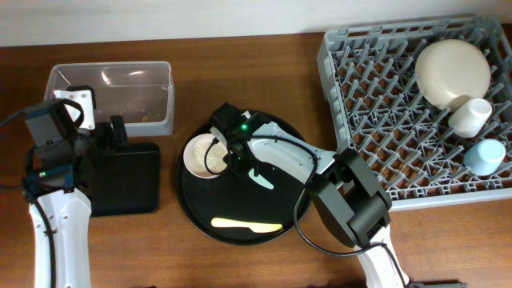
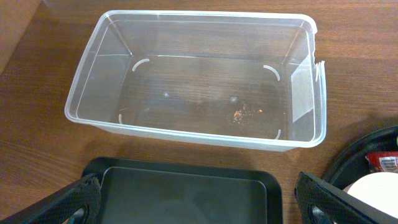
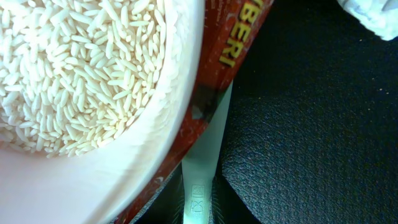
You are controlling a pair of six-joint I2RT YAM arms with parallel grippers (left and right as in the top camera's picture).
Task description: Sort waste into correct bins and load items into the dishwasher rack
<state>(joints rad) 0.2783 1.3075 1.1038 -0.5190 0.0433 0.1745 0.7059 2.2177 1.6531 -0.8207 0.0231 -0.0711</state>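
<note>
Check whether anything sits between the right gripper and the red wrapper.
Yes. In the right wrist view the rice bowl overhangs the red wrapper with its rim and hides much of it. The mint-green spoon lies with its handle along the wrapper's exposed edge.

We count two cups, two spoons, two black trays, one plate, one bowl, one rack, one tub, one wrapper.

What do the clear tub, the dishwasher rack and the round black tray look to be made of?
Clear tub: probably thin glossy plastic; its walls are see-through with bright highlights. Dishwasher rack: matte grey moulded plastic, judging by its uniform lattice pegs. Round black tray: likely plastic, with a pebbled surface.
</note>
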